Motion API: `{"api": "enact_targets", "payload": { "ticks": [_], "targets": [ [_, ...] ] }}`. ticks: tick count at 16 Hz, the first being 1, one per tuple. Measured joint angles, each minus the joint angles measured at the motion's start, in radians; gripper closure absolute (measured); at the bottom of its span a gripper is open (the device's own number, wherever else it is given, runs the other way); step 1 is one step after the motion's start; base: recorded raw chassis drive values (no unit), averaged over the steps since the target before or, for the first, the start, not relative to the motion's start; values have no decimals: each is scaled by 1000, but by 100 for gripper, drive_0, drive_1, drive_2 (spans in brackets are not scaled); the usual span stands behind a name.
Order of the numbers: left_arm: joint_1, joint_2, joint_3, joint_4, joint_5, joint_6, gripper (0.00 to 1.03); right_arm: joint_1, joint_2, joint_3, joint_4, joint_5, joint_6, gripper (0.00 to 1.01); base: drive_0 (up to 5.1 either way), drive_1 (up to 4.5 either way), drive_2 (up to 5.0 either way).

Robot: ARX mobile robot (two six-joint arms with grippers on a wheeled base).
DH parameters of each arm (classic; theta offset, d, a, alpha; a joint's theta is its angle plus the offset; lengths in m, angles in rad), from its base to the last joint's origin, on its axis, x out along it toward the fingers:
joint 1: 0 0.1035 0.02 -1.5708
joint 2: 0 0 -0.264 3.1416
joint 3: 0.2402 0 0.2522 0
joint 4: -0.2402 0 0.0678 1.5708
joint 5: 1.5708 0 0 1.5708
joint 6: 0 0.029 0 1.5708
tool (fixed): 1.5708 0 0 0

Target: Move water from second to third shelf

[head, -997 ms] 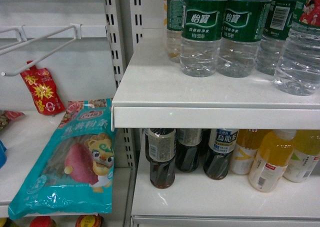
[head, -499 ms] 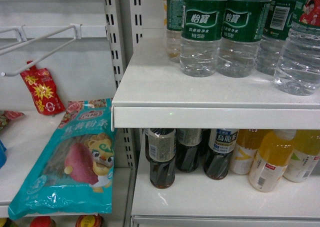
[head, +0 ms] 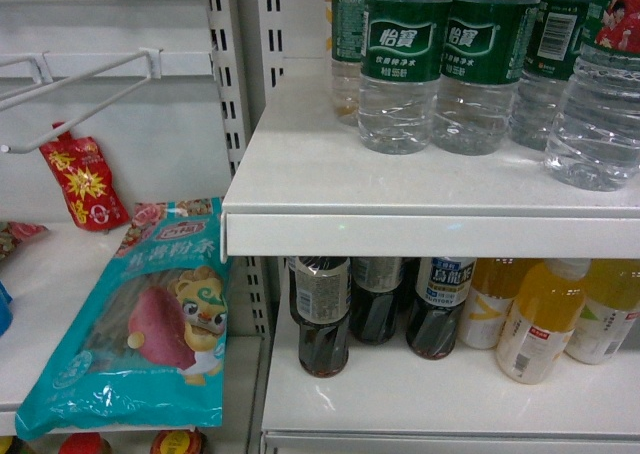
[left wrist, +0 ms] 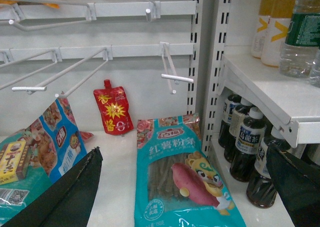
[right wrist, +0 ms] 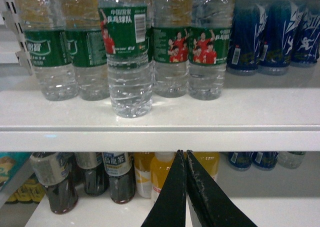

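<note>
1 water bottle (right wrist: 129, 62) stands foremost on your shelf (right wrist: 160, 118); right pincer (right wrist: 186, 184) clenched below it, left pincer (left wrist: 190, 187) released.

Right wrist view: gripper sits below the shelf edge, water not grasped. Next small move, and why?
Probably open the right gripper and raise it toward the clear ribbed plastic water bottle with the green red-shirted-players label. Its fingers look closed together, their tips below the white shelf's front edge. That bottle stands nearest the edge, ahead of its row and slightly left of the gripper, so it looks easiest to reach.
</note>
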Motion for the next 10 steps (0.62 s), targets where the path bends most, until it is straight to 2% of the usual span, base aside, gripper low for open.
{"api": "enact_targets", "payload": {
  "ticks": [6, 7, 10],
  "targets": [
    [0, 0, 0, 0, 0, 0, 5, 0, -16, -19, -8, 0, 0, 97, 0, 0, 0],
    [0, 0, 0, 0, 0, 0, 5, 0, -16, -19, -8, 0, 0, 87, 0, 0, 0],
    [0, 0, 0, 0, 0, 0, 5, 0, -16, -19, -8, 0, 0, 46, 0, 0, 0]
  ]
}}
